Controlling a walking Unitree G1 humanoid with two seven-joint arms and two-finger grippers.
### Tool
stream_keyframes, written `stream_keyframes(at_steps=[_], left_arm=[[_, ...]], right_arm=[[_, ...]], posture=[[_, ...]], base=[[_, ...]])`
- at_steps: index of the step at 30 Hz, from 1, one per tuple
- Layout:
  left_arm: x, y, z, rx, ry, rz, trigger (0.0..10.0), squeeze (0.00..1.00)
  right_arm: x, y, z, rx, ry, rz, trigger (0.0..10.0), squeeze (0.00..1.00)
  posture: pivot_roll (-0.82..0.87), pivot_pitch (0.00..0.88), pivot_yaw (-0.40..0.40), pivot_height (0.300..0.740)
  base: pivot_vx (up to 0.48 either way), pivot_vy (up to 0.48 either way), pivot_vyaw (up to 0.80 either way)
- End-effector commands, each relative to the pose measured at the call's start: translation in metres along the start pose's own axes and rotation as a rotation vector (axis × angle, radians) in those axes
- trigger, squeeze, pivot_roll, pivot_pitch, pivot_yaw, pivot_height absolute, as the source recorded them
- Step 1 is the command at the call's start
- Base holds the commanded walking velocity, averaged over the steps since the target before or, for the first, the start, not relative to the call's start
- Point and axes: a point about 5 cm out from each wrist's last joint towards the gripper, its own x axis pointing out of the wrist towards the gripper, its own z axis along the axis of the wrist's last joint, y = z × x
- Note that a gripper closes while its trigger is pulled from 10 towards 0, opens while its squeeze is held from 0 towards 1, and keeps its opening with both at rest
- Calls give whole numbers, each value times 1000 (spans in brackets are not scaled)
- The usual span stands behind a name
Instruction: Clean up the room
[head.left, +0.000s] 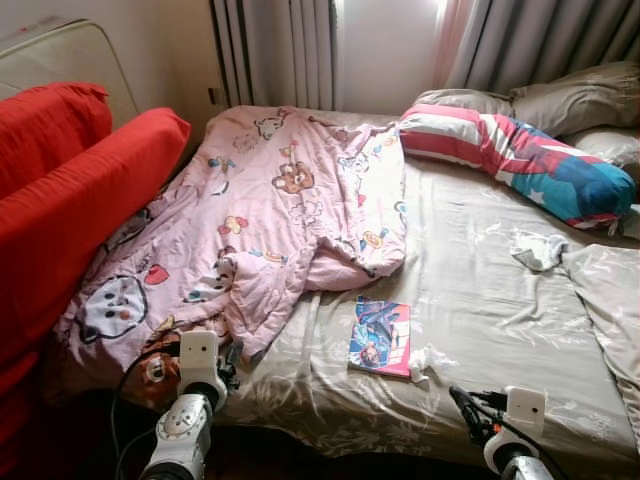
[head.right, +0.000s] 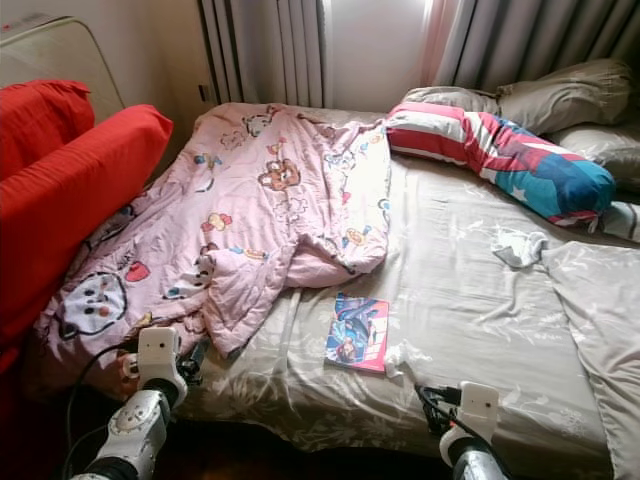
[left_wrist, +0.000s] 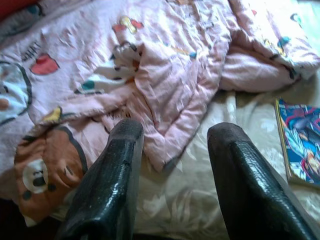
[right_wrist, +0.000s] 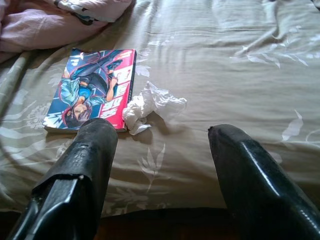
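right gripper (right_wrist: 160, 165) spread, empty | tissue (right_wrist: 147, 106) just ahead, touching book (right_wrist: 92, 87) | right arm nearer | left gripper (left_wrist: 172, 170) spread over blanket (left_wrist: 165, 65)

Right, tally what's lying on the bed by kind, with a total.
Pink quilt: 1
Long striped bolster: 1
Grey pillows: at least 2
Comic book: 1
Crumpled tissues: 2, one by the book, one farther up the sheet
Total: at least 7

Bare olive floral bedsheet (head.left: 500, 300) lies open right of the crumpled white tissue (right_wrist: 145, 106); rumpled pink cartoon quilt (head.left: 270, 220) blocks the left.
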Motion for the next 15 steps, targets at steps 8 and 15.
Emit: stream_keyframes(at_steps=[8, 15], left_arm=[[2, -6, 5, -16, -37, -1, 10000, 0], [3, -7, 9, -24, -62, 2, 10000, 0]], right_arm=[[32, 74, 120, -95, -554, 151, 10000, 0], [32, 82, 135, -100, -618, 171, 10000, 0]], posture=[[-40, 0, -25, 740], [-42, 0, -31, 740]], base=[[0, 0, 0], [0, 0, 0]])
